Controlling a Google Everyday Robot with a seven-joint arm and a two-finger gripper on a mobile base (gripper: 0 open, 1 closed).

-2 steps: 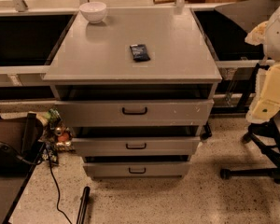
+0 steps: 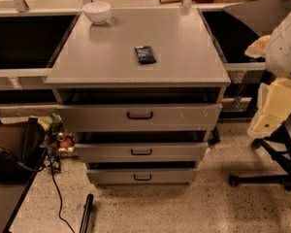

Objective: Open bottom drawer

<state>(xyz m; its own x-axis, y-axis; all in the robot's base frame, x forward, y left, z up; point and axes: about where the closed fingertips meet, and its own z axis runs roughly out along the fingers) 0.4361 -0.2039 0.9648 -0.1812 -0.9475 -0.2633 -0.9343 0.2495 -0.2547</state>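
Observation:
The grey cabinet (image 2: 136,76) has three drawers. The bottom drawer (image 2: 111,177) is the narrowest and shortest, just above the floor, with a small black loop handle (image 2: 142,177) at its centre and a dark gap above its front. The medium-width middle drawer (image 2: 102,153) and the widest top drawer (image 2: 87,118) sit above it. My gripper (image 2: 274,108), a cream part hanging under the white arm (image 2: 287,40), is at the right edge. It is level with the top drawer, right of the cabinet and well apart from the bottom drawer's handle.
A white bowl (image 2: 97,12) and a dark packet (image 2: 145,55) lie on the cabinet top. A black chair base (image 2: 262,178) stands on the floor at the right. A dark bag (image 2: 12,149), a cable (image 2: 58,198), small clutter (image 2: 62,137) and a black rod (image 2: 86,213) lie at the left.
The arm and gripper at the right edge have sunk slightly. The drawers and the things on the cabinet top have not moved.

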